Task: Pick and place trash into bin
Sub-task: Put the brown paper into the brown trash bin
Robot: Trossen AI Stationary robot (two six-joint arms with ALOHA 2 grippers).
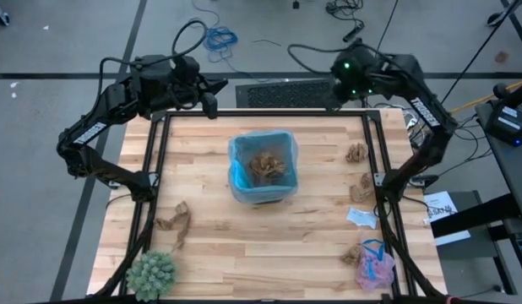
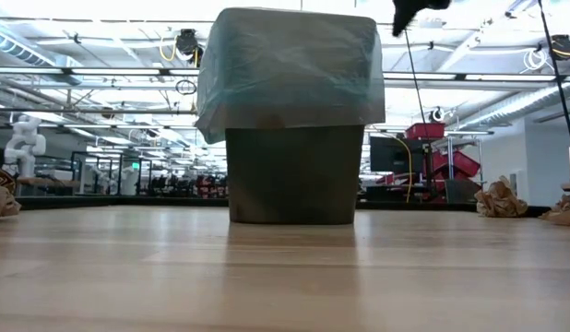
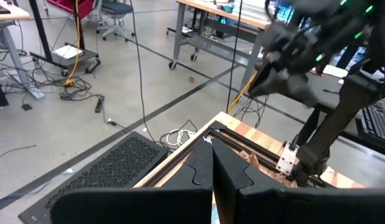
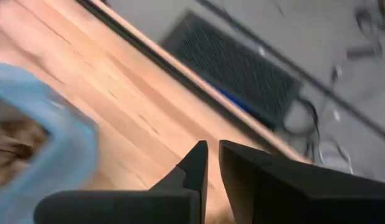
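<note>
Several scraps (image 1: pixel 356 153), seemingly outside bin (image 1: pixel 261 165)

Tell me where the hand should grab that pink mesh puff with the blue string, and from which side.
Probably from straight above, closing on the bunched pink body of the pink mesh puff rather than the thin blue string. It lies at the table's near right corner against a brown paper wad, so a side approach looks cramped. The right hand is nearer.

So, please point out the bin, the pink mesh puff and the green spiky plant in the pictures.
bin (image 1: pixel 237 173): high view, on the left rim of its blue bag.
pink mesh puff (image 1: pixel 375 270): high view, on its middle.
green spiky plant (image 1: pixel 151 274): high view, on its centre.
</note>
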